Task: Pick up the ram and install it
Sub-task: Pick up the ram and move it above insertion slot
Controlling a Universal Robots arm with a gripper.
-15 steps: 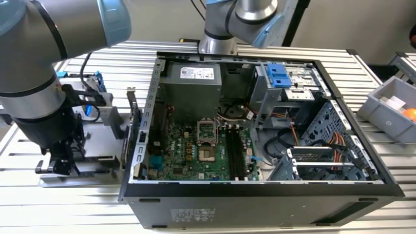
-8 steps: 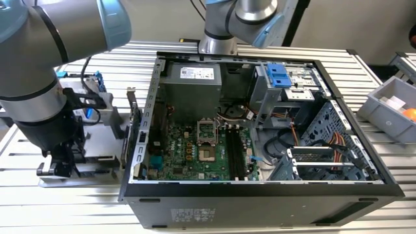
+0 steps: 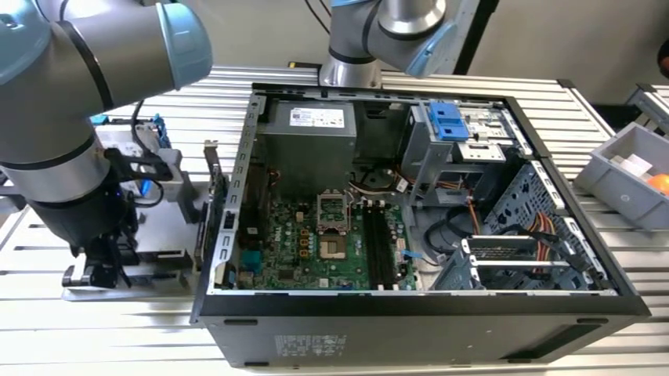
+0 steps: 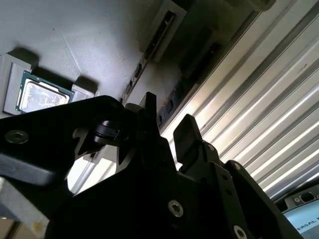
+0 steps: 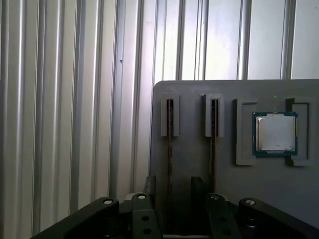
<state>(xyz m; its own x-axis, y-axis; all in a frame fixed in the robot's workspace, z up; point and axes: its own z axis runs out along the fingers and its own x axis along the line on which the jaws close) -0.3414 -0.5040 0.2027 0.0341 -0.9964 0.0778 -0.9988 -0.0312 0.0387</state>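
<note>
End effector hangs open over the gray holder tray, fingers straddling the ram that stands on edge in its slot, a second stick and processor chip alongside. A clean grasp likely needs centred, square closing and a straight lift out of the slot.
</note>
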